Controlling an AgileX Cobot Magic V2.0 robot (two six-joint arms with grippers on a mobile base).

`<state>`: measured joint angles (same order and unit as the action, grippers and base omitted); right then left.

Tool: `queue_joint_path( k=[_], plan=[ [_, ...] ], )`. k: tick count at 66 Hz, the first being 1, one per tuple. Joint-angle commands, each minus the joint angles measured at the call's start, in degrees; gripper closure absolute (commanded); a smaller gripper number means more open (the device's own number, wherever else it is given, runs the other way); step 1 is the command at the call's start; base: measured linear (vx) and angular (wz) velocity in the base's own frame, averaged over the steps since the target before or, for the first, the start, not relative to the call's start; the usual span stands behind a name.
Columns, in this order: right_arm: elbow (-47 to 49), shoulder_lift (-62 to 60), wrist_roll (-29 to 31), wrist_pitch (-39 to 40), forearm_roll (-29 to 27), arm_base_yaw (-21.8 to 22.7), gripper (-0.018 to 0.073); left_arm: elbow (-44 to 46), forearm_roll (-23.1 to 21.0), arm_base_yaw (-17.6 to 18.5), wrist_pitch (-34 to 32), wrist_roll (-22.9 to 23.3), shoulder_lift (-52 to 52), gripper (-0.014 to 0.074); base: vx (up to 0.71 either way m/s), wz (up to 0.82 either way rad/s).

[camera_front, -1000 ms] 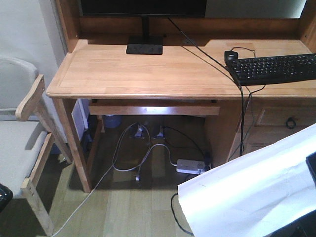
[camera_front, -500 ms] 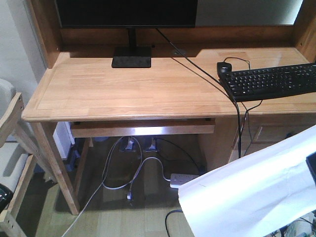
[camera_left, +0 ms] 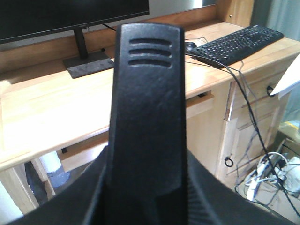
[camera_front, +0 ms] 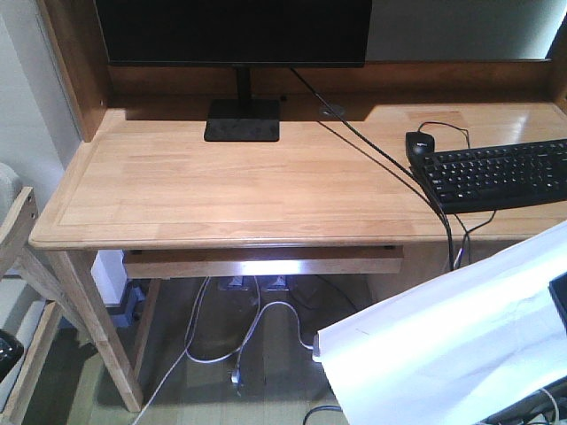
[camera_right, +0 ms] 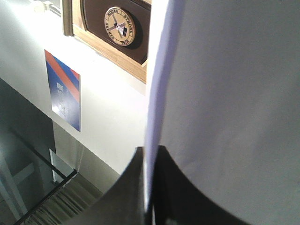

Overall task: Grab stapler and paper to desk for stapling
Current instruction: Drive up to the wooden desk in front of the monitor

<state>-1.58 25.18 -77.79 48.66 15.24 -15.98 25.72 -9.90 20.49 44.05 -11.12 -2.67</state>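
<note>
Front view: the paper point(camera_front: 443, 354) is hanging in the air short of the desk point(camera_front: 221, 195), so it is probably needing a lift over the front edge; left wrist view: the left pincer point(camera_left: 146, 199) is pinching the stapler point(camera_left: 147, 108) upright; right wrist view: the right pincer point(camera_right: 150, 211) is clamping the paper's edge.

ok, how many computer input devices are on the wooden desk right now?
2. A black keyboard lies at the right end of the light-wood desk, and a small black mouse sits just beyond its left corner. The desk's right end is cropped, so more may be hidden.
</note>
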Motion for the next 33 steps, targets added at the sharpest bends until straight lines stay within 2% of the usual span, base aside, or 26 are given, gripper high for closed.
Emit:
queue_joint_path(
  k=[1, 33],
  plan=[
    [-0.2, 0.2, 0.2, 3.5, -0.1, -0.1, 0.0561, 1.7, -1.0, 0.1, -6.8, 0.5, -0.9, 0.0603, 0.15, 0.05],
    [-0.2, 0.2, 0.2, 3.5, -0.1, -0.1, 0.0561, 1.7, -1.0, 0.1, -6.8, 0.5, -0.9, 0.0603, 0.13, 0.00]
  ],
)
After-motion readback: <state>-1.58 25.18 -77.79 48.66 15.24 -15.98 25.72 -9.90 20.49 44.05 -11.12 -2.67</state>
